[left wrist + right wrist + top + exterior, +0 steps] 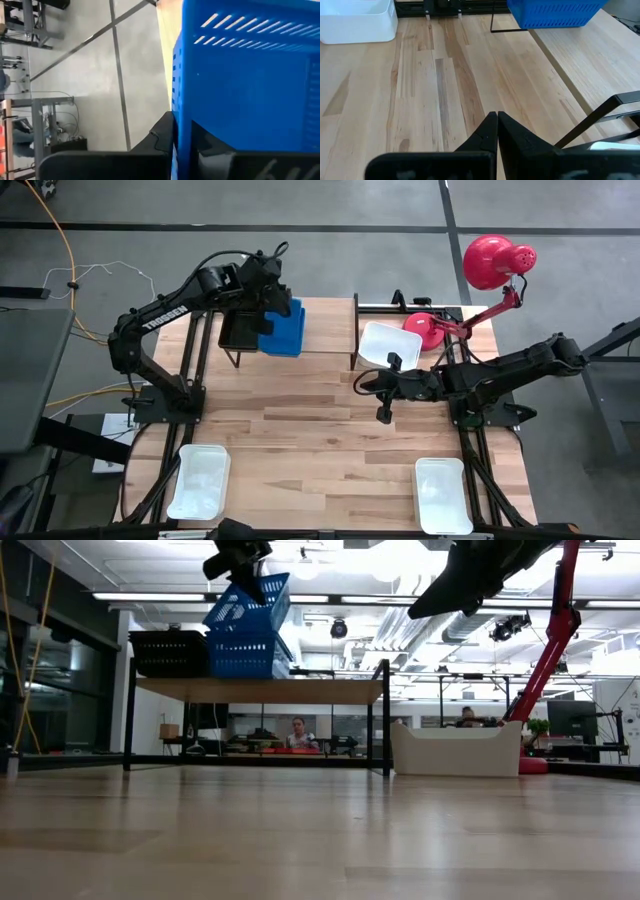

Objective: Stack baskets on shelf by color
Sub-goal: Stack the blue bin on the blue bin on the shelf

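Note:
My left gripper (272,298) is over the shelf (300,690) at the table's far left, shut on a blue basket (250,602). That basket hangs tilted above a second blue basket (240,655), which stands on the shelf. A black basket (168,652) stands on the shelf to the left of the blue ones. A white basket (385,345) rests on the table just right of the shelf. My right gripper (497,125) is shut and empty, well above the table's middle right (385,392). My left gripper pinches one wall of the blue basket at its rim (176,120), with one finger (159,136) outside and the other inside. The fingers come from above. The basket hangs tilted below them, its low end at the lower blue basket's rim (262,635); I cannot tell whether they touch.
Two more white baskets lie at the table's near edge, one left (198,480) and one right (442,495). A red lamp (495,260) stands at the far right, its base (425,328) next to the white basket. The shelf's right half (325,325) is bare wood.

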You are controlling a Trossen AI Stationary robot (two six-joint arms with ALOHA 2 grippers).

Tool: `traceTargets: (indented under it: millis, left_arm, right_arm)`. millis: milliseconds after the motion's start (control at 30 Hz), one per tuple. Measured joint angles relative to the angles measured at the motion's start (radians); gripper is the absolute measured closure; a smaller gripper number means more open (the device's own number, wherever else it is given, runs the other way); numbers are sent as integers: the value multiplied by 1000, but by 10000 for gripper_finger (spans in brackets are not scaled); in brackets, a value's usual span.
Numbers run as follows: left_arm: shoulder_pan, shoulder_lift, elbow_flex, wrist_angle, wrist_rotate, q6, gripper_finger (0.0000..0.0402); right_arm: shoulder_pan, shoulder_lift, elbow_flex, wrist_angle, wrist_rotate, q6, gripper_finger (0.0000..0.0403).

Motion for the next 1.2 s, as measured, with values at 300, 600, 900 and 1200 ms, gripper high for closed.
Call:
traceTargets:
  millis: [300, 600, 900, 1200]
  left_arm:
    - [-45, 0, 0, -31, -17, -41, 401]
    - [-53, 0, 0, -45, -29, -69, 401]
    - [-53, 0, 0, -45, -4, -69, 401]
    - [-53, 0, 0, -45, 6, -67, 401]
  right_arm:
    - [0, 0, 0, 0, 0, 0, 402]
    - [0, 0, 0, 0, 1, 0, 402]
    - [0, 0, 0, 0, 1, 0, 402]
    - [0, 0, 0, 0, 1, 1, 402]
